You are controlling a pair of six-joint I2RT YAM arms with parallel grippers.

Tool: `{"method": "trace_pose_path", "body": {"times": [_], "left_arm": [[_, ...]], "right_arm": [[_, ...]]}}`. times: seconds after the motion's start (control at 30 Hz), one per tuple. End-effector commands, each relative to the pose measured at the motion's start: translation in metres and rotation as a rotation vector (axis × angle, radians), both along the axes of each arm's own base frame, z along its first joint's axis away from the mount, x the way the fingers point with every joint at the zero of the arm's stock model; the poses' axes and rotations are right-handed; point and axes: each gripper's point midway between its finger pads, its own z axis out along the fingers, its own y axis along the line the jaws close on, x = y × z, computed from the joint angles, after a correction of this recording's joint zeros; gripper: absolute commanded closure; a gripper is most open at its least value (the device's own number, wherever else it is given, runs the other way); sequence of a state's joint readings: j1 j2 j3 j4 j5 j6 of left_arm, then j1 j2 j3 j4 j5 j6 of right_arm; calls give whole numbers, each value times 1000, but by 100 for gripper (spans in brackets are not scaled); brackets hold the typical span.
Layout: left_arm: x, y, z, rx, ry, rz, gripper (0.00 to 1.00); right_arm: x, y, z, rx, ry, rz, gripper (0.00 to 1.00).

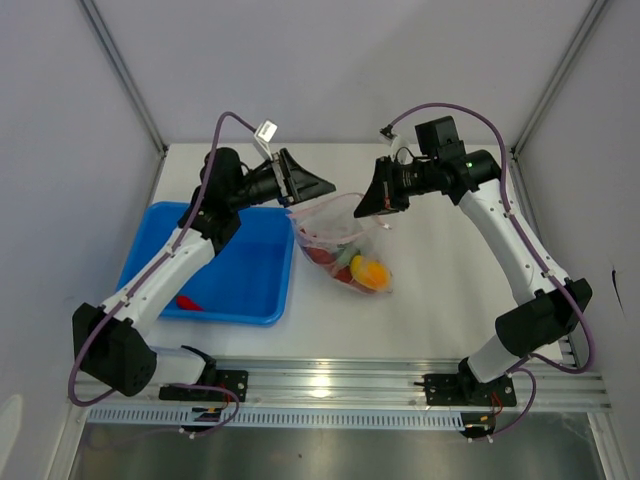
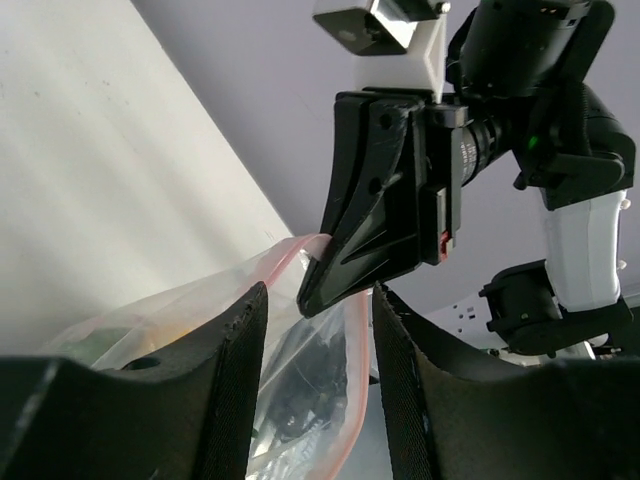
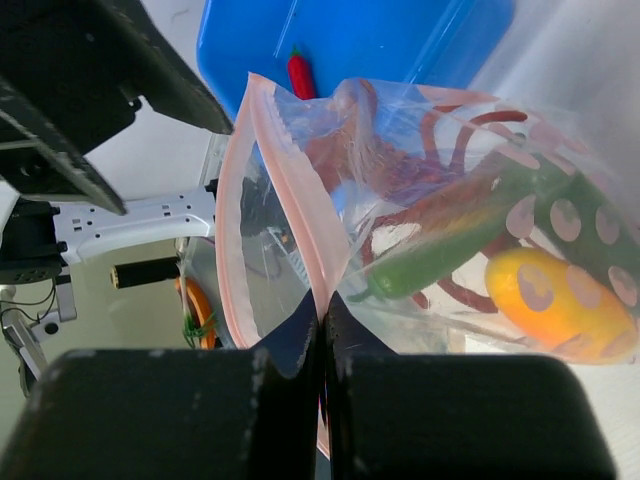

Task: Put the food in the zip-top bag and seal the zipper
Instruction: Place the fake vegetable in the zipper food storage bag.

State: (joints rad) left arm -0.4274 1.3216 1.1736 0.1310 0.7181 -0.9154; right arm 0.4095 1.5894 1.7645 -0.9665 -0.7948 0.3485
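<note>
Nearest you, on the left of the counter (image 1: pixel 440 300), sits the blue tray (image 1: pixel 250 270), and one red chili (image 1: pixel 188 302) lies alone on its floor, close to the near wall. Just right of the tray, at the middle of the counter, you have the zip-top bag (image 1: pixel 325 225), slumped with its filled end toward you and its mouth lifted toward the far side. Through the clear plastic you can see the yellow-orange fruit (image 1: pixel 371 272) at the near right corner. A green pepper (image 1: pixel 345 256) lies just beside it, and red peppers (image 1: pixel 320 254) crowd in on the left.

Farther back, both arms meet over the bag's mouth. Your right claw (image 3: pixel 322 330) is clenched, its two fingers pressed together on the pale pink zipper (image 3: pixel 295 200), pinching the strip at one point. The mouth gapes to the side of that pinch, not sealed.

Your left claw (image 2: pixel 320 295) is released, its fingers spread apart. The bag's pink edge runs up through the gap between them. You cannot tell from these views whether either finger touches the plastic. The two claws face each other tip to tip, very near.
</note>
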Motion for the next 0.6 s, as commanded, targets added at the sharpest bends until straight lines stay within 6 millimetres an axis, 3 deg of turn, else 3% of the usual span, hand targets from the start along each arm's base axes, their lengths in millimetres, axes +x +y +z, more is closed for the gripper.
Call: {"method": "trace_pose_path", "body": {"times": [0.0, 0.17, 0.2, 0.23, 0.33, 0.47, 0.53, 0.57], "left_arm": [[-10, 2, 2, 8, -35, -7, 51], [-12, 16, -4, 72, -58, 49, 50], [-13, 23, -1, 87, -79, 73, 50], [-9, 32, -13, 121, -32, 122, 50], [3, 66, -22, 151, 27, 255, 48], [12, 122, -69, 254, 257, 465, 48], [8, 144, -91, 318, 366, 552, 47], [0, 165, -113, 376, 491, 638, 47]], "right_arm": [[-6, 0, 25, 60, -55, 13, 100], [-3, -3, 21, 45, -53, -2, 100], [0, -5, 19, 32, -55, -17, 100], [0, -7, 16, 16, -47, -29, 100], [9, -17, 6, -49, -49, -102, 100], [20, -35, -12, -174, -11, -193, 100], [26, -41, -16, -220, -9, -223, 100], [27, -41, -17, -230, -9, -227, 100]]}}
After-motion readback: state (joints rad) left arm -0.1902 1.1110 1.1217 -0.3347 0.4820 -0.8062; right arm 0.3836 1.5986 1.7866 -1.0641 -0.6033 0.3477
